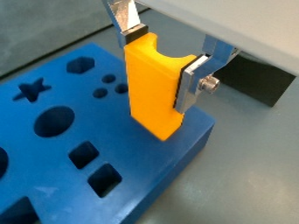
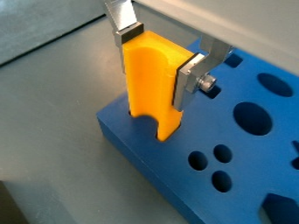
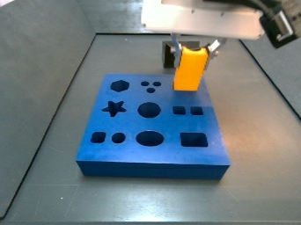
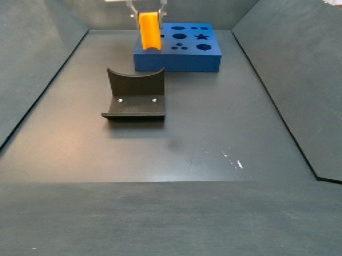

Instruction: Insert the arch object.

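the arch (image 2: 149,83) is an orange block with a rounded notch cut into its lower end, which shows best in a wrist view. it stands upright in the tool (image 2: 156,57), whose two silver fingers are closed flat against its opposite sides near the top. in both wrist views the arch (image 1: 152,87) hangs by an edge of the blue board (image 1: 140,166), near a corner. whether its lower end touches the board cannot be told.

in a side view the arch (image 3: 188,68) sits over the far right part of the board (image 3: 153,158), just behind two small square holes, with the tool (image 3: 191,48) above it. the board's top also carries a star, a hexagon, round holes large and small, and a bigger square hole.

in a side view from further off, the arch (image 4: 150,30) and tool (image 4: 150,12) are at the far end of the counter (image 4: 174,170), at the left end of the board (image 4: 194,62). the dark fixture (image 4: 134,95) stands nearer the camera, apart from the board.
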